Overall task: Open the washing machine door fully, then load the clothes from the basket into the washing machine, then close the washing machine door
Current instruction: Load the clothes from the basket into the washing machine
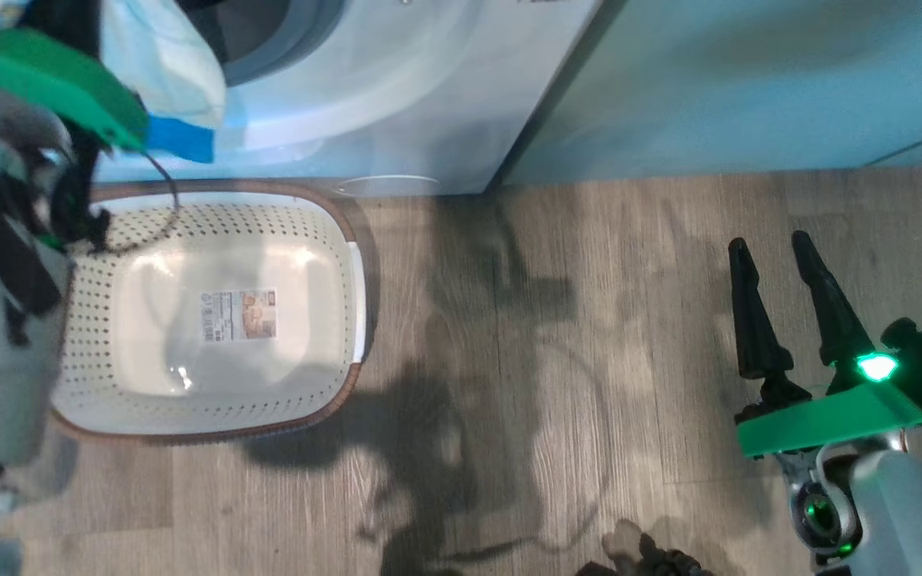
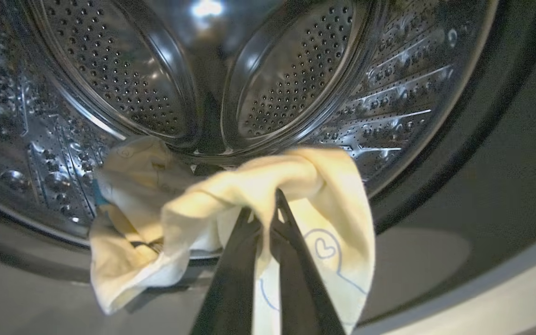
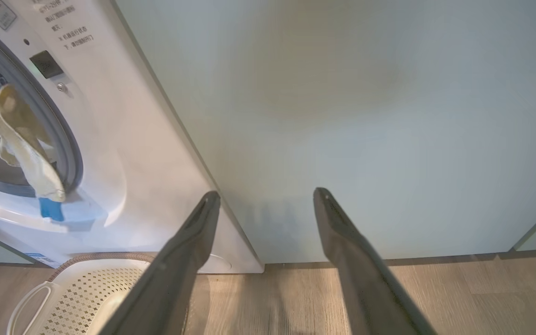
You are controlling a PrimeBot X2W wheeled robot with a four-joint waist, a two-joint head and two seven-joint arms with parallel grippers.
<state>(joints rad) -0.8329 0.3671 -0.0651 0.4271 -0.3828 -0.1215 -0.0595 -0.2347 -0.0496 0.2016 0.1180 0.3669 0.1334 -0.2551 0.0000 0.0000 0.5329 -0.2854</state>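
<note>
Yellow clothes [image 2: 231, 195] hang at the mouth of the steel drum [image 2: 123, 79], draped from the left gripper [image 2: 264, 204], whose fingers are clamped together on the fabric. On the floor before the washer [image 1: 397, 88], the basket [image 1: 301, 220] holds just its label [image 1: 239, 315]. The right gripper [image 1: 768, 240] stands spread wide, well apart from both.

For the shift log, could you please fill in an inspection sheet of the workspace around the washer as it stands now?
Surface: grey wood-grain floor, the basket stands on it.
Job's things: clothes hang at the mouth of the steel drum; basket holds no clothes; washing machine opening uncovered.
Clutter: nothing seen.
Grippers: left gripper shut on the clothes; right gripper open, holding nothing, over the floor.
Cables: thin dark cable loops from the left arm over the basket's rim.
Surroundings: pale green cabinets beside the washer.
</note>
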